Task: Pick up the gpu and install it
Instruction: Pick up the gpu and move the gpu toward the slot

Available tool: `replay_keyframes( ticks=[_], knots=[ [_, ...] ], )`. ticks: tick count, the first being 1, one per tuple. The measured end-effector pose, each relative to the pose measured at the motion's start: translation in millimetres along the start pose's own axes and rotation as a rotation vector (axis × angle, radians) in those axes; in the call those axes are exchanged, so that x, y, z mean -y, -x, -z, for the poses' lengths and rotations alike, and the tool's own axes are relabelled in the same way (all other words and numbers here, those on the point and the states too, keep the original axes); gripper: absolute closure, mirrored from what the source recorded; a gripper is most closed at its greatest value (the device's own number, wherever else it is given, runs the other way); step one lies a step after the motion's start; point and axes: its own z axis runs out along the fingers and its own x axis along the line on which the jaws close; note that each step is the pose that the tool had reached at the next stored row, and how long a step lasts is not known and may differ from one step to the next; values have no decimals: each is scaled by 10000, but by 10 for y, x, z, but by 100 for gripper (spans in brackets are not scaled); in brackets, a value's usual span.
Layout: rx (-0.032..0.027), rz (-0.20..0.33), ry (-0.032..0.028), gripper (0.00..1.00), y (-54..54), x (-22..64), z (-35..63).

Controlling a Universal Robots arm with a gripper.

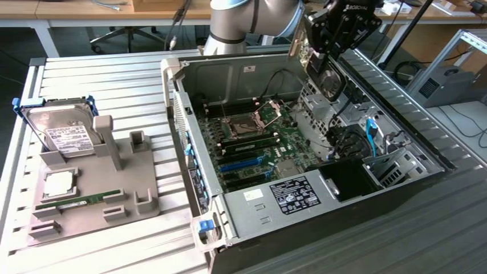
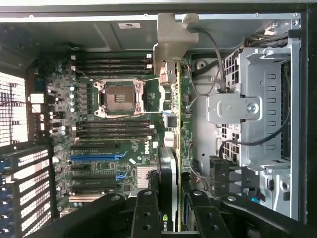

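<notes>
The gpu (image 1: 325,71) hangs on edge above the open computer case (image 1: 228,220), over its far right part near the drive cage, with its round fan facing the exterior camera. My gripper (image 1: 340,35) is shut on the card's upper end. In the wrist view the gpu (image 2: 170,163) shows edge-on between my dark fingers (image 2: 145,215), its silvery bracket (image 2: 172,42) pointing at the case's back wall. It hovers well above the level of the motherboard (image 2: 106,148). The blue expansion slot (image 2: 96,156) lies off to one side.
A grey holder tray (image 1: 91,197) stands at the exterior view's left with a hard drive (image 1: 65,130) in a blue frame, a processor chip (image 1: 59,184) and a green memory stick (image 1: 80,201). Cables (image 2: 218,64) and the metal drive cage (image 2: 257,99) sit close beside the card.
</notes>
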Motion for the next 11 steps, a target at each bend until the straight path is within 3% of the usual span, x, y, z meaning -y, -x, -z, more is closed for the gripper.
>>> replay_keyframes(
  ticks=[11],
  knots=[
    [-1, 53, 2, 73, 70, -1, -2]
  ],
)
